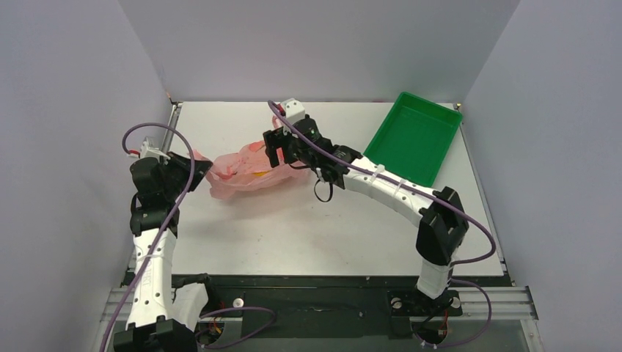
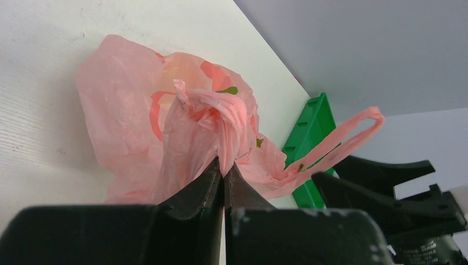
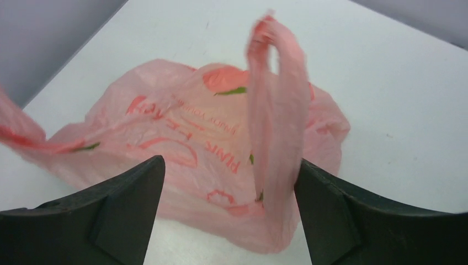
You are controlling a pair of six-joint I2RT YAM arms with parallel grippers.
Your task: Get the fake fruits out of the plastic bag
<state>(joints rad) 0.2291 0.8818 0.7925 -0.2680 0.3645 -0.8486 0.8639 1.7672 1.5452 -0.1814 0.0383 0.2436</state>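
Left tool [image 2: 223,175] clamped on thin crinkly translucent pink plastic bag [image 2: 127,110], 9 o'clock on surface [image 1: 293,235] | right tool [image 3: 229,163] stood open astride handle loop [image 3: 276,110] | no fake fruits out, judged all inside.

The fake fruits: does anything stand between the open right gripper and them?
Yes. The pink plastic bag encloses them; only a yellow patch shows through its film. One loop handle also hangs inside the open right gripper.
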